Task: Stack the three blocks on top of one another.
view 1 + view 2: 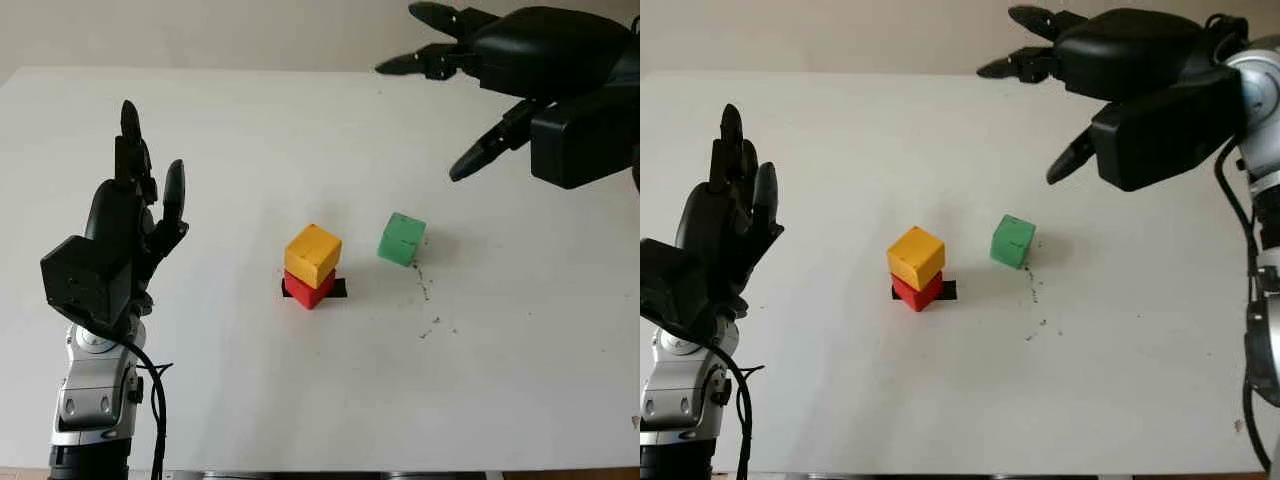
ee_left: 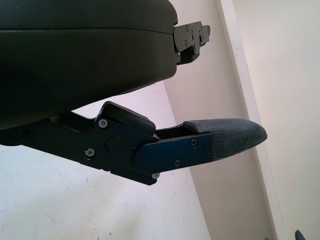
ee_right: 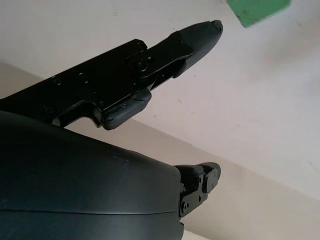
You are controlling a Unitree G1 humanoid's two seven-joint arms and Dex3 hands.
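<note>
We are seeing the right hand (image 1: 520, 75) hanging open above the table's (image 1: 250, 150) far right, holding nothing; left hand (image 1: 130, 235) open, raised at the near left. Three blocks: one yellow block (image 1: 312, 254) sitting on one red block (image 1: 309, 287) mid-table, one green block (image 1: 401, 239) just beside them, apart.

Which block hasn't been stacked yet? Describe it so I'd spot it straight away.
Start at the white table and find the little tower near its middle, a yellow block sitting on a red block. Just to the tower's right, nearer the raised right hand, stands the green block. It is the only green one and the only one standing alone.
</note>
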